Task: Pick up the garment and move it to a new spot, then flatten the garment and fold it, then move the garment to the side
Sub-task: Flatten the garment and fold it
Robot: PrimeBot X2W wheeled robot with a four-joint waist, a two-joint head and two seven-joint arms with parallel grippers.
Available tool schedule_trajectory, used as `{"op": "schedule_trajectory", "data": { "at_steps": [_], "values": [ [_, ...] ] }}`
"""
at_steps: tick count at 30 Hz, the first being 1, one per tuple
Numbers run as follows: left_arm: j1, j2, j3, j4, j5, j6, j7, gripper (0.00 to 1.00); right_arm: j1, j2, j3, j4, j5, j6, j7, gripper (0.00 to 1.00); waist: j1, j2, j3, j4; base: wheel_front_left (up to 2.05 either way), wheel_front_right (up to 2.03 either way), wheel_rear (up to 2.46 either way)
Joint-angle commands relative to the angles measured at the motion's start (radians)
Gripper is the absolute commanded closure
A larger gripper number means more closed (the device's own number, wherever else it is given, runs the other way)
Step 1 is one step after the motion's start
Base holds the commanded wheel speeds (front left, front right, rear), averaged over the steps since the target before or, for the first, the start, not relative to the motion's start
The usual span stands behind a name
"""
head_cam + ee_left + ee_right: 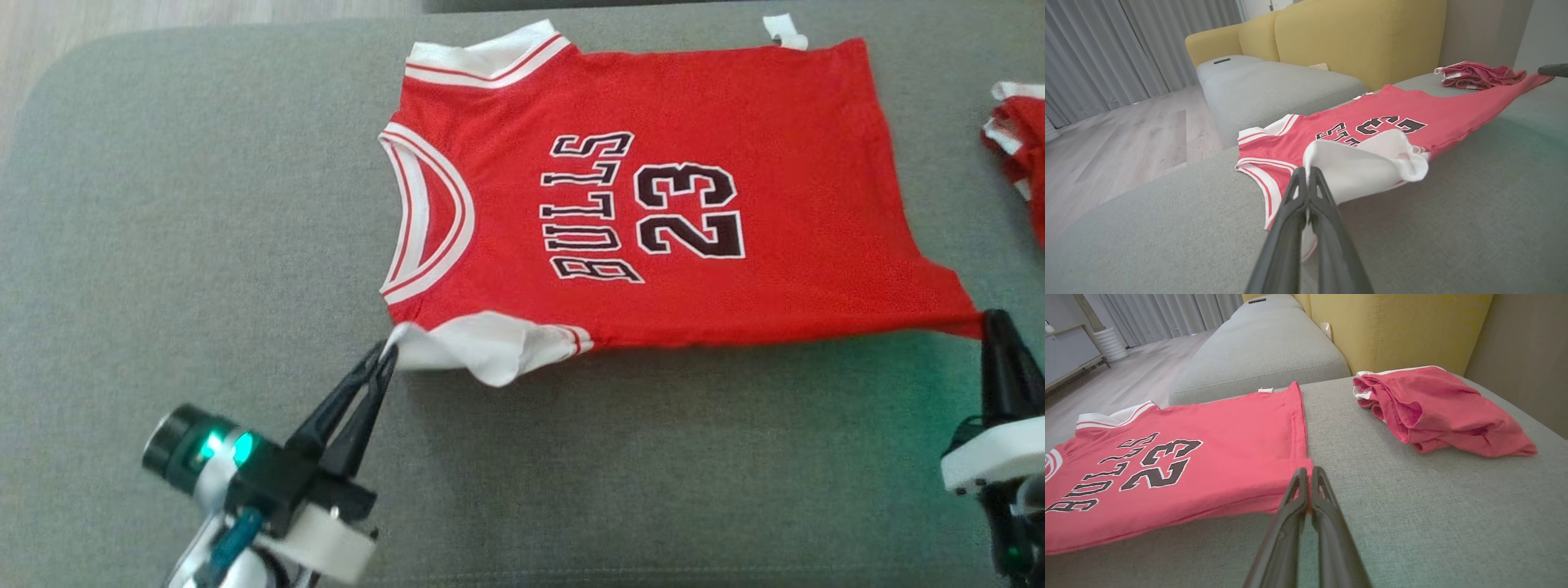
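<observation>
Jersey (784, 114): light, limp, prob. slippery mesh. L gripper (387, 354) clamped on white armhole trim (482, 347), R gripper (993, 325) on hem corner (963, 317); grip corners.

Left gripper (389, 353) reaches in from lower left, right gripper (992, 320) from lower right; both jaws pinch closed on corners of the garment (775, 122).

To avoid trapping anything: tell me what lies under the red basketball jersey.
The red basketball jersey lies on the grey fabric cushion, visible beneath the near edge that left gripper and right gripper hold raised. Under its middle, the cloth hides everything.
</observation>
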Motion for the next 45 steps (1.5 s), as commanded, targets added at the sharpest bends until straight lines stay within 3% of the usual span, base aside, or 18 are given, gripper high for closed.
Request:
{"op": "schedule_trajectory", "data": {
  "at_steps": [1,10,20,30,36,37,38,39,40,45],
  "values": [
    [-0.085,-0.003,0.057,-0.011,0.011,-0.016,-0.005,1.0,-0.032,-0.016,0.0,-0.034,-0.017,0.007,0.002,1.0,0.0001,0.0,0.015,0.009,0.0,0.0,0.0],
    [-0.312,-0.061,0.08,0.106,0.06,-0.091,-0.005,1.0,-0.199,-0.059,0.018,0.09,-0.094,0.007,-0.018,1.0,0.0001,0.0,0.099,0.017,0.0,0.0,0.0],
    [-0.509,-0.074,0.058,0.196,0.112,-0.132,-0.005,1.0,-0.367,-0.11,0.071,0.22,-0.127,0.007,-0.04,1.0,0.0001,0.0,0.174,0.018,0.0,0.0,0.0],
    [-0.635,-0.081,0.023,0.259,0.139,-0.124,-0.005,1.0,-0.499,-0.127,0.11,0.347,-0.142,0.007,-0.1,1.0,0.0001,0.0,0.225,0.018,0.0,0.0,0.0],
    [-0.666,-0.077,0.001,0.303,0.147,-0.094,-0.005,1.0,-0.55,-0.129,0.134,0.421,-0.146,0.007,-0.13,1.0,0.0001,0.0,0.234,0.015,0.0,0.0,0.0],
    [-0.665,-0.082,0.003,0.308,0.136,-0.089,-0.005,1.0,-0.555,-0.127,0.134,0.432,-0.146,0.007,-0.136,0.85,0.0001,0.0,0.233,0.015,0.0,0.0,0.0],
    [-0.661,-0.086,0.007,0.317,0.126,-0.084,-0.005,0.58,-0.559,-0.126,0.136,0.442,-0.147,0.007,-0.141,0.0,0.0001,0.0,0.231,0.014,0.0,0.0,0.0],
    [-0.656,-0.088,0.011,0.324,0.118,-0.079,-0.005,0.05,-0.562,-0.124,0.134,0.451,-0.149,0.007,-0.148,0.0,0.0001,0.0,0.227,0.014,0.0,0.0,0.0],
    [-0.649,-0.092,0.019,0.328,0.109,-0.069,-0.005,0.0,-0.564,-0.121,0.129,0.458,-0.152,0.007,-0.157,0.0,0.0001,0.0,0.222,0.013,0.0,0.0,0.0],
    [-0.546,-0.122,0.086,0.314,0.038,-0.017,-0.005,0.0,-0.539,-0.101,0.112,0.46,-0.157,0.007,-0.196,0.0,0.0001,0.0,0.178,0.009,0.0,0.0,0.0]
  ]
}}
